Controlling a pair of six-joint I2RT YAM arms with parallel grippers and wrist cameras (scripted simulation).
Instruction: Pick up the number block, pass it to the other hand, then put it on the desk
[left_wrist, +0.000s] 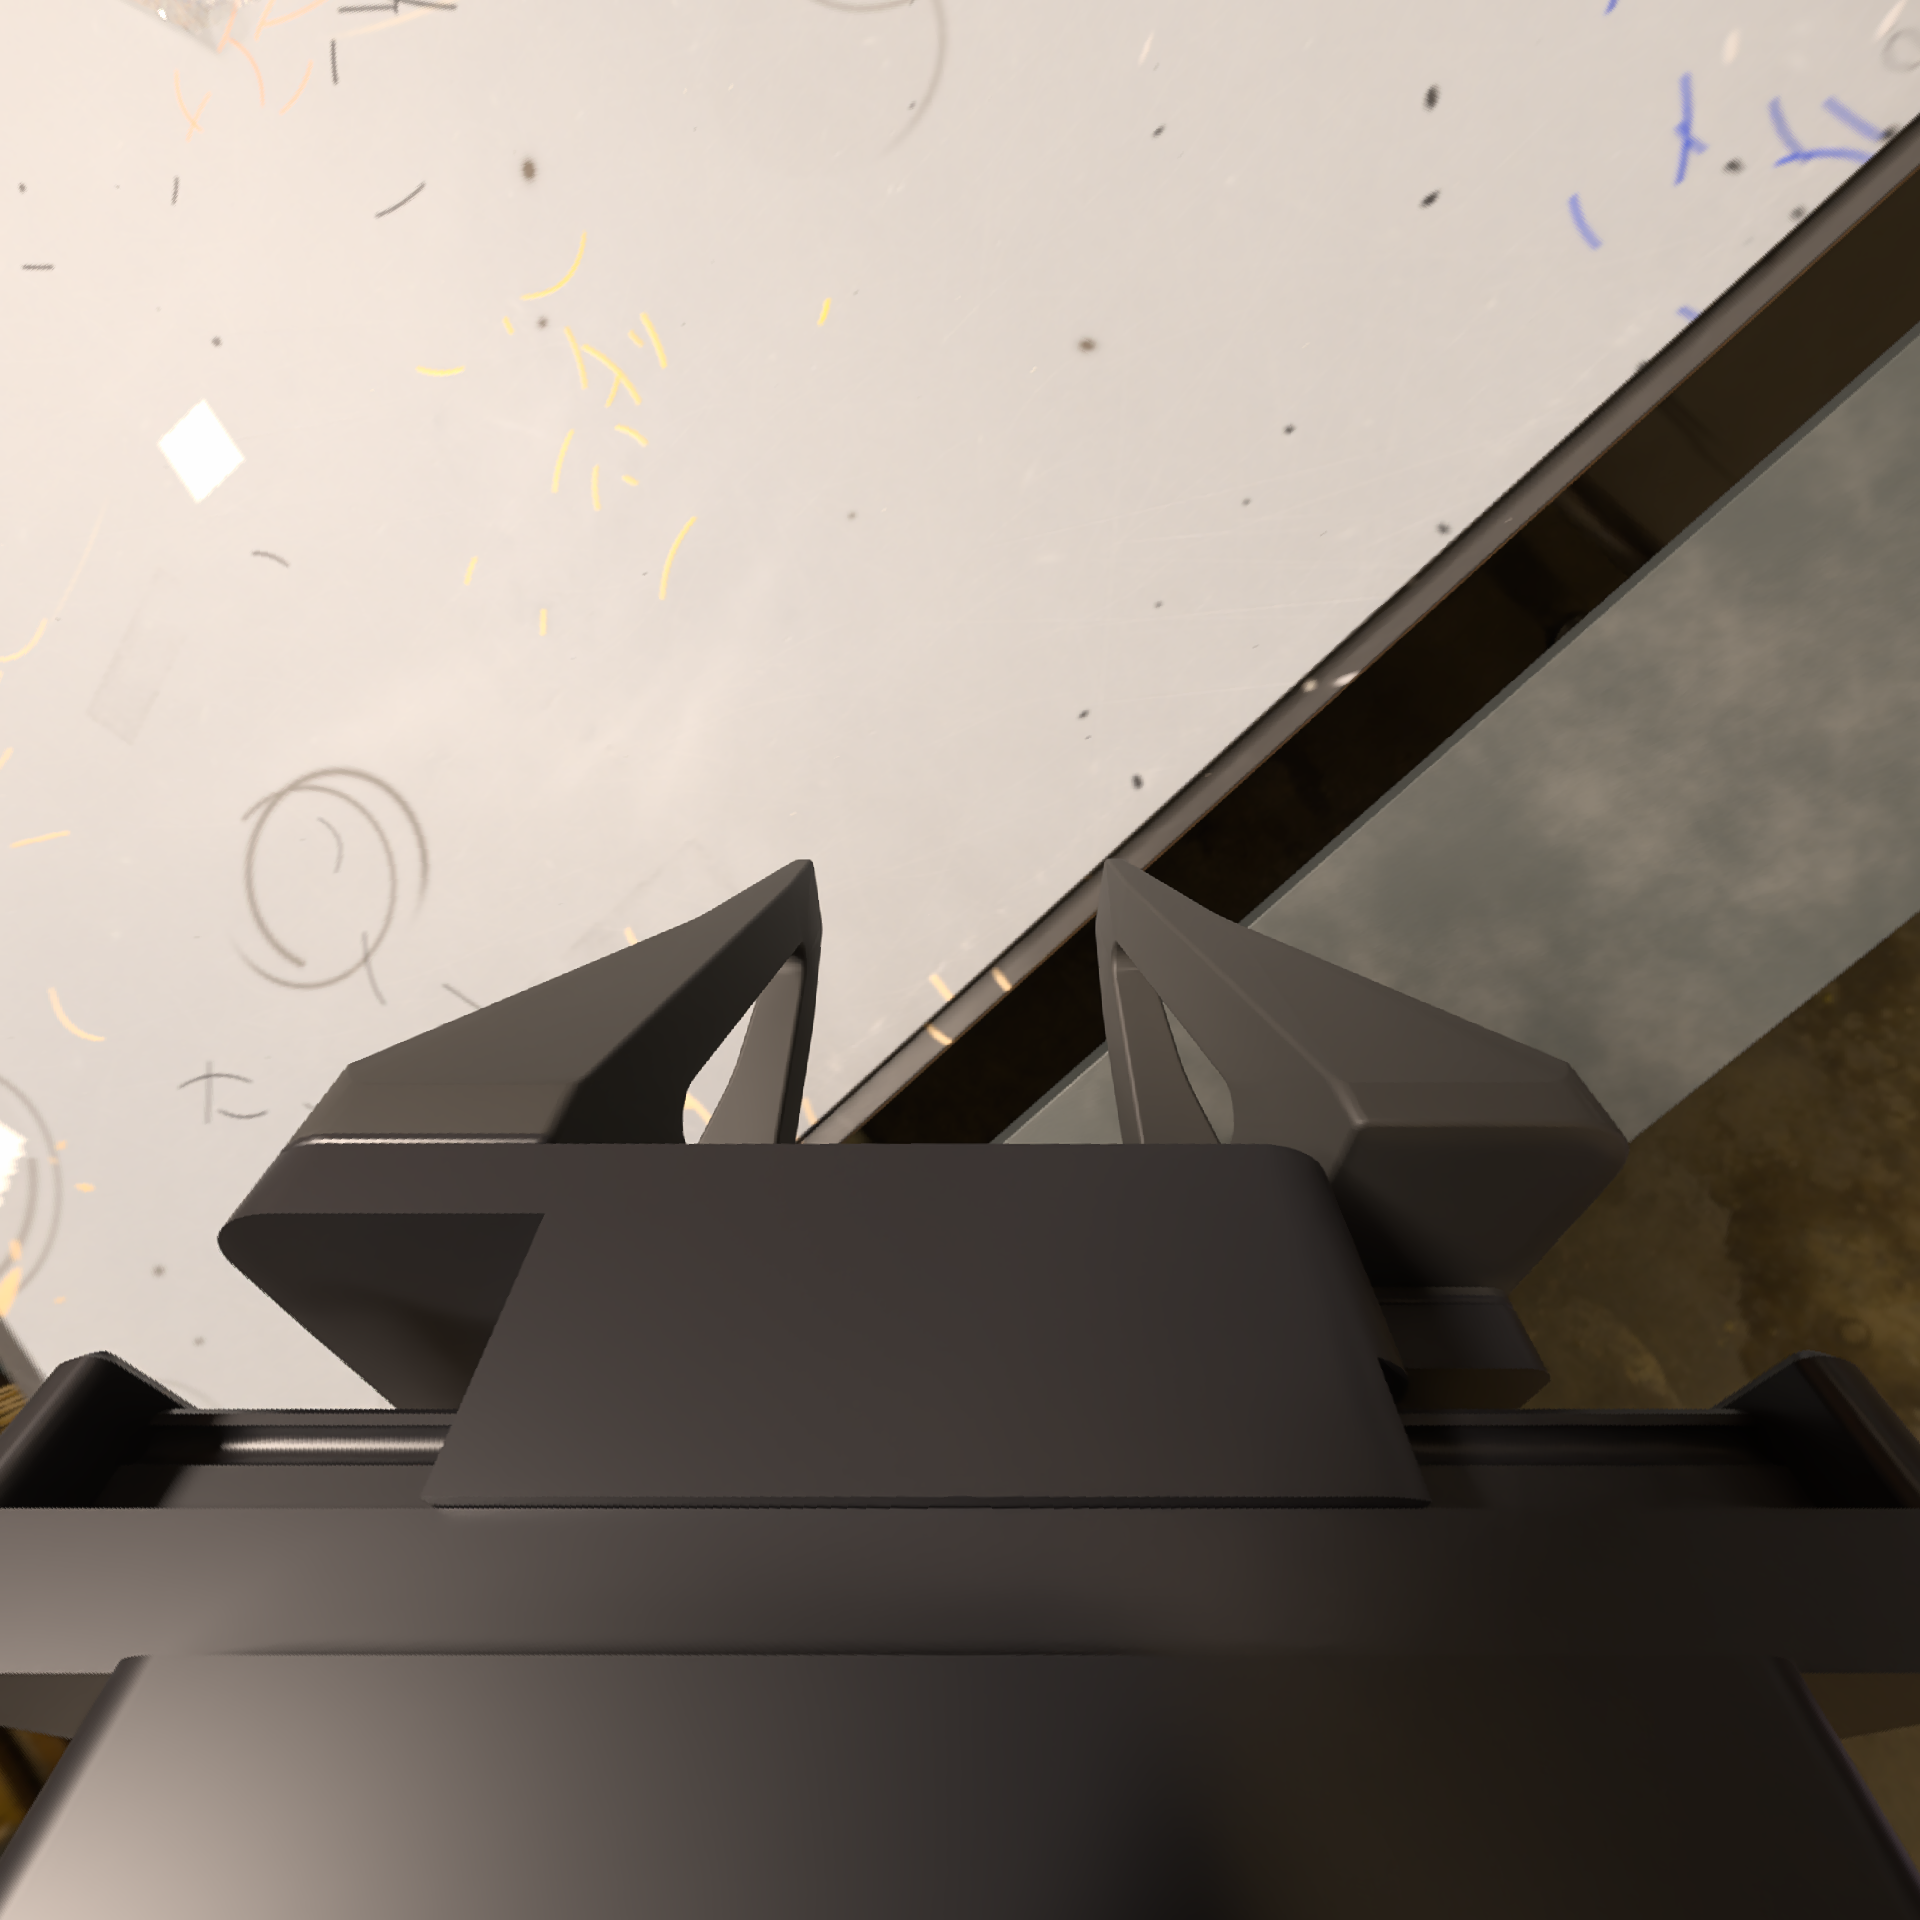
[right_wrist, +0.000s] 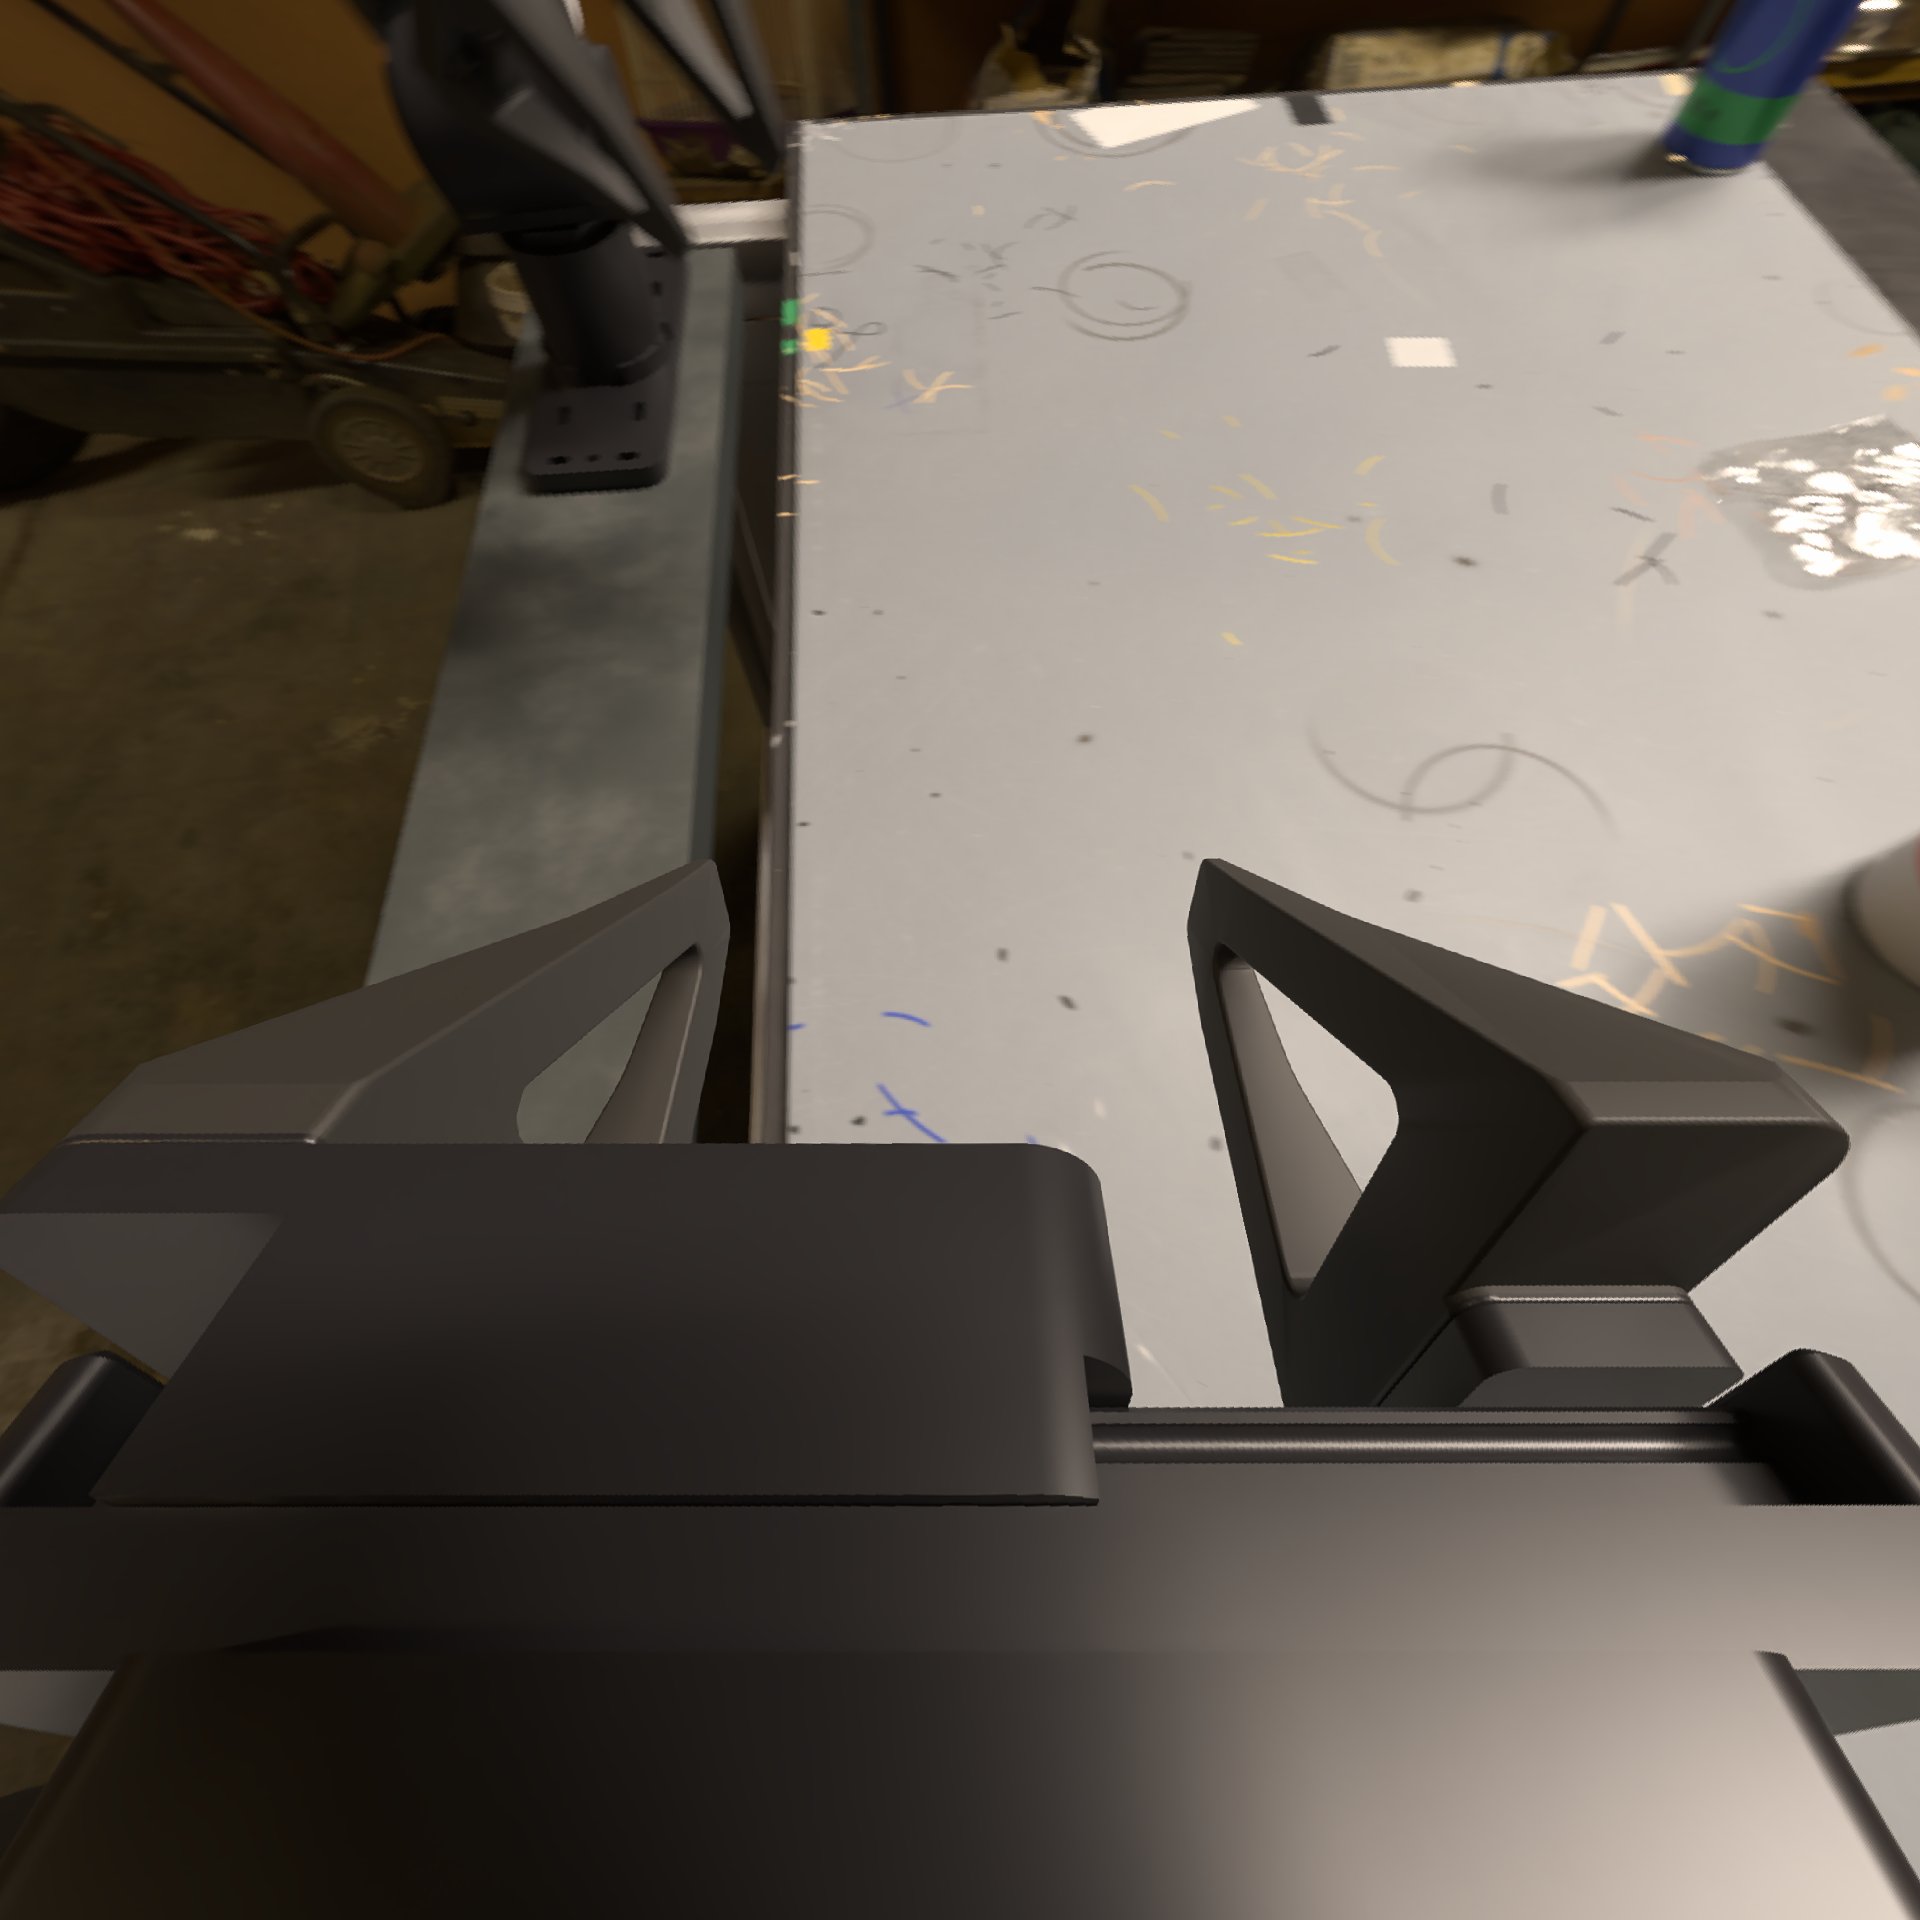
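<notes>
A small yellow and green block (right_wrist: 815, 340) lies far off on the white desk (right_wrist: 1247, 675), at its left edge near the left arm's base (right_wrist: 597, 416); it is too small to read. My right gripper (right_wrist: 958, 873) is open and empty, hovering over the desk's near left edge. My left gripper (left_wrist: 958, 883) is open with a narrower gap and empty, above the scribbled desk top (left_wrist: 727, 520) by its edge (left_wrist: 1351, 665). No block shows in the left wrist view.
A blue and green can (right_wrist: 1745, 94) stands at the far right corner. A shiny crumpled clear thing (right_wrist: 1829, 509) lies at the right. A white object (right_wrist: 1891, 925) shows at the right edge. A cart with red cable (right_wrist: 208, 291) stands on the floor to the left.
</notes>
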